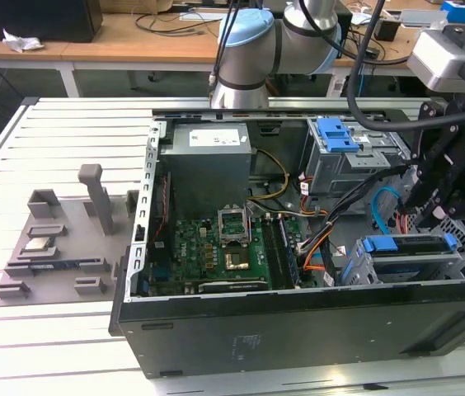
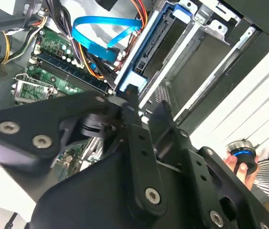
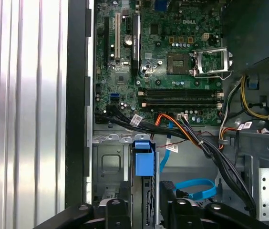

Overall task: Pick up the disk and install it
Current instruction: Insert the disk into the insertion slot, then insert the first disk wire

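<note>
The disk [image 1: 410, 242] stands on edge inside the front drive cage [image 1: 397, 268] of the open computer case, at the exterior view's right. Its blue plastic end tab [image 3: 142, 160] faces the motherboard, and the same tab [image 2: 130, 82] lies just past the fingertips in the second wrist view. My gripper [image 1: 420, 216] hovers right above the disk. Its black fingers [image 3: 115, 210] stand on either side of the disk's thin edge [image 3: 146, 200] with small gaps, so the gripper is open and holds nothing.
A bare blue bracket [image 1: 336, 132] tops the rear grey cage. Blue [image 3: 196, 188] and black cables [image 3: 211, 143] run close beside the disk's cage. The motherboard [image 1: 216, 243] fills the case's middle. A grey fixture [image 1: 59, 239] lies outside on the slatted table. A person's hand [image 2: 242, 162] holds a small knob.
</note>
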Robot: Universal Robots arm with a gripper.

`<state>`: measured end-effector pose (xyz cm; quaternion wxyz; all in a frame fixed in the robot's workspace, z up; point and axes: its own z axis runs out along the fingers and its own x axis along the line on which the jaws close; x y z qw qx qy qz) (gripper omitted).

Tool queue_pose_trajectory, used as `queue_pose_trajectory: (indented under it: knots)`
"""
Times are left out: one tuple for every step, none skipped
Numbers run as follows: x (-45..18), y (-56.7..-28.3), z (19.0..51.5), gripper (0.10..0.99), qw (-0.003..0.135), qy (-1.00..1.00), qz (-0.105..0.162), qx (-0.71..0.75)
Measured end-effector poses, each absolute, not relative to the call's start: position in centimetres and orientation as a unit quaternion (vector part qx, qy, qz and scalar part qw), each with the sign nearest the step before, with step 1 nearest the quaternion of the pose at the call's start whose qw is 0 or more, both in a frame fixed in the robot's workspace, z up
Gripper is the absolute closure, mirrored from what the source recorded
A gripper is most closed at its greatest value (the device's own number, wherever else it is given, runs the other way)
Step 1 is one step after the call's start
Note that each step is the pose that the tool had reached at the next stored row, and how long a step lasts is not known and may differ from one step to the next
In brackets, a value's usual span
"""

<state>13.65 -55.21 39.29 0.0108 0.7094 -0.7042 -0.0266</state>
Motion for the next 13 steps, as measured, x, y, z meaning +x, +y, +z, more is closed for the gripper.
queue_pose_trajectory:
  knots:
    - [13.7, -55.2, 39.3, 0.788, 0.011, -0.704, -0.027, 0.709]
    - [13.7, -55.2, 39.3, 0.847, 0.011, -0.704, -0.027, 0.709]
    - [13.7, -55.2, 39.3, 0.906, 0.011, -0.704, -0.027, 0.709]
    - [13.7, -55.2, 39.3, 0.969, 0.011, -0.704, -0.027, 0.709]
    - [13.7, -55.2, 39.3, 0.98, 0.011, -0.704, -0.027, 0.709]
    - [13.7, -55.2, 39.3, 0.98, 0.011, -0.704, -0.027, 0.709]
    - [13.7, -55.2, 39.3, 0.98, 0.011, -0.704, -0.027, 0.709]
    - [13.7, -55.2, 39.3, 0.98, 0.011, -0.704, -0.027, 0.709]
    - [13.7, -55.2, 39.3, 0.98, 0.011, -0.704, -0.027, 0.709]
    - [13.8, -55.2, 39.2, 0.98, 0.011, -0.704, -0.027, 0.709]
    - [14.0, -55.0, 39.2, 0.98, 0.011, -0.704, -0.027, 0.709]
    - [14.5, -54.5, 39.0, 0.98, 0.011, -0.704, -0.026, 0.709]
    - [14.7, -54.1, 38.8, 0.98, 0.012, -0.704, -0.026, 0.709]
